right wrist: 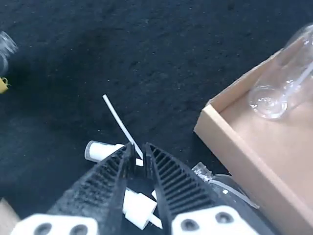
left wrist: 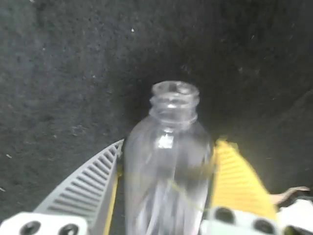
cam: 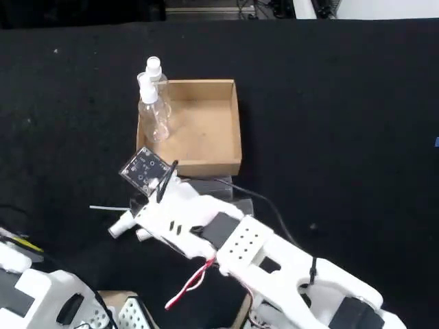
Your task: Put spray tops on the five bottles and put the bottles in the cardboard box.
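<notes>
1. Right gripper point(right wrist: 139, 150) clenched, jaws together but empty, above a spray top point(right wrist: 120, 122) at the root of its dip tube; it lies on the table at about 7 o'clock of the cardboard box point(cam: 206, 166).
2. Left gripper point(left wrist: 171, 145) is open around an uncapped bottle's body, at roughly 8 o'clock of the box.
3. Spray top lies flat; in the high view its long axis runs 9 to 3 o'clock, with the tube tip at 9; the bottle's long axis follows the fingers, mouth away from the wrist.
4. Recommended: grasp both, lift, line the tube up with the bottle's axis, feed the tip into the mouth first, then seat the head; the thin tube probably flexes, so approach slowly.
5. Two capped bottles point(cam: 154, 116) stand in the box's 10 o'clock corner.
</notes>
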Robot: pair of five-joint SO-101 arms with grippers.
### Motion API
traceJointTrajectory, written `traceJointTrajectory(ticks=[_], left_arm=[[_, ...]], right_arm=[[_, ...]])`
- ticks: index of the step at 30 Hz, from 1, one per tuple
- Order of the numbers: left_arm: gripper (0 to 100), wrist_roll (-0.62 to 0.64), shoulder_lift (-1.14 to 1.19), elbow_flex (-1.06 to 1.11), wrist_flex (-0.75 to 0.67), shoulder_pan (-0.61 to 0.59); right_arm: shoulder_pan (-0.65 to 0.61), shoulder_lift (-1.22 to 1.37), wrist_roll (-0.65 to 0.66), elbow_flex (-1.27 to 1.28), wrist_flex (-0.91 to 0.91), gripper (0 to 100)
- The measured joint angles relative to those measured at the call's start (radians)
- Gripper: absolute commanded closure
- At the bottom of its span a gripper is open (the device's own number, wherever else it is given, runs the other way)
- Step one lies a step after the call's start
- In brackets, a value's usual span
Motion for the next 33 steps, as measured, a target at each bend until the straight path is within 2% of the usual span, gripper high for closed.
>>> traceJointTrajectory(ticks=[7,13,18,22,26,33], left_arm=[[69,-0.137,0.0,0.0,-0.098,-0.023],[69,-0.187,0.0,0.0,-0.095,-0.026],[69,-0.242,-0.002,0.014,-0.035,-0.026],[69,-0.299,-0.002,0.127,-0.141,-0.026],[69,-0.307,-0.012,0.186,-0.218,-0.031],[69,-0.307,-0.126,0.186,-0.206,-0.032]], right_arm=[[0.0,0.0,0.0,0.0,0.0,98.3],[0.0,0.0,0.0,0.0,0.0,98.3],[0.0,0.0,0.0,0.0,0.0,98.3],[0.0,0.0,0.0,0.0,0.0,98.3],[0.0,0.0,0.0,0.0,0.0,98.3],[0.0,0.0,0.0,0.0,0.0,98.3]])
